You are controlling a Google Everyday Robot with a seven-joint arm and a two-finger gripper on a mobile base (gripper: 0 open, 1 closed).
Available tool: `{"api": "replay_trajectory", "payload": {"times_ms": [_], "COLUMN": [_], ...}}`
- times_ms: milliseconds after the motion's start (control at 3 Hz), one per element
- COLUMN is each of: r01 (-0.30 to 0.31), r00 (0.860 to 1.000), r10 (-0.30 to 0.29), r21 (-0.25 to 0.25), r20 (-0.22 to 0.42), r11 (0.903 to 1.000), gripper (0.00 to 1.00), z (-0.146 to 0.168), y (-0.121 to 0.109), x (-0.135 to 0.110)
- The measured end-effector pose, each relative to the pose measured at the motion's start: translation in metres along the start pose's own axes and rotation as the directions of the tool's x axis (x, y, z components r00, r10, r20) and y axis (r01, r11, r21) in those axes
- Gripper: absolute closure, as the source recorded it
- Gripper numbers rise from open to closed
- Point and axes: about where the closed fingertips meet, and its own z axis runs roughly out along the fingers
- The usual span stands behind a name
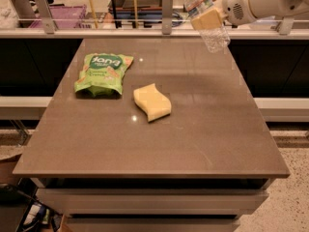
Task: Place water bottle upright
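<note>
The water bottle [212, 33] is a clear ribbed plastic bottle, held in the air above the far right part of the table [193, 144]. It is tilted, its lower end toward the table and its top end up to the left near the frame's upper edge. My gripper [207, 17] comes in from the upper right on a white arm and is shut on the bottle's middle, with a tan finger pad [206, 19] across it. The bottle touches nothing else.
A green snack bag [102, 72] lies at the table's far left. A yellow sponge [151, 101] lies near the middle. A metal rail with posts [167, 6] runs behind the table's far edge. The table top ends at the right.
</note>
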Motion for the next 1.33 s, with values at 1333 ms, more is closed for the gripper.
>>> {"api": "replay_trajectory", "payload": {"times_ms": [1333], "r01": [-0.051], "r00": [0.934], "r10": [0.132], "r21": [-0.242], "r20": [0.332], "r11": [0.9691], "gripper": [1.00], "z": [0.022], "y": [0.022], "x": [-0.026]}}
